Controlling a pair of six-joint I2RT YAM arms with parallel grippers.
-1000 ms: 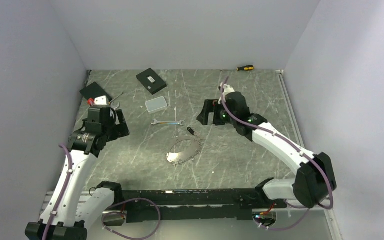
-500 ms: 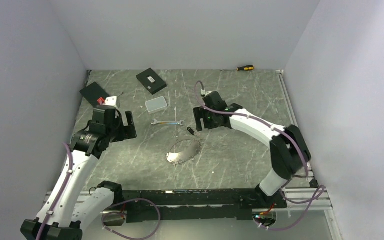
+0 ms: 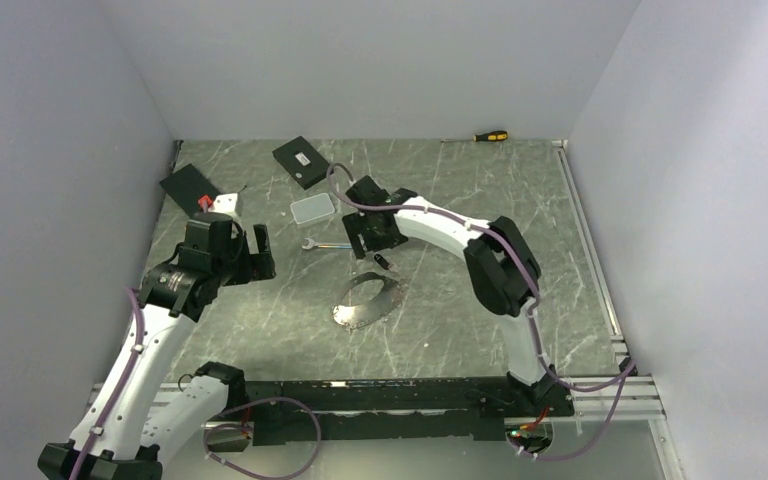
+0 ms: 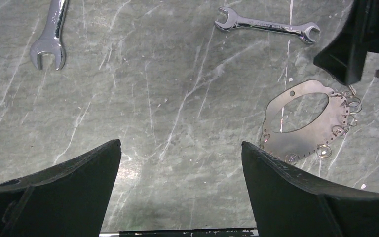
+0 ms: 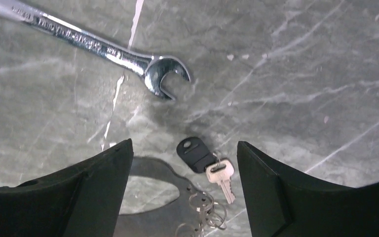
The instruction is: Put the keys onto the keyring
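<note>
The keys (image 5: 212, 165) are a black-headed piece joined to a short silver key, lying flat on the table just below my open right gripper (image 5: 183, 143). In the top view they show as a small dark bit (image 3: 382, 262) under the right gripper (image 3: 372, 246). The keyring (image 3: 365, 302) is a flat silvery oval loop with several small rings on its edge. It lies beside the keys and shows in both wrist views (image 4: 301, 123) (image 5: 168, 197). My left gripper (image 3: 247, 256) is open and empty (image 4: 180, 144), left of the keyring.
A small silver wrench (image 3: 332, 244) lies just beyond the keys and shows in the right wrist view (image 5: 94, 44). A second wrench (image 4: 52, 34) lies farther left. Two black boxes (image 3: 302, 161) (image 3: 190, 184), a grey lidded box (image 3: 313, 208) and a screwdriver (image 3: 490, 135) sit toward the back.
My right arm has swung left across the table and now hangs over the keys. My left gripper has shifted a little to the right.
</note>
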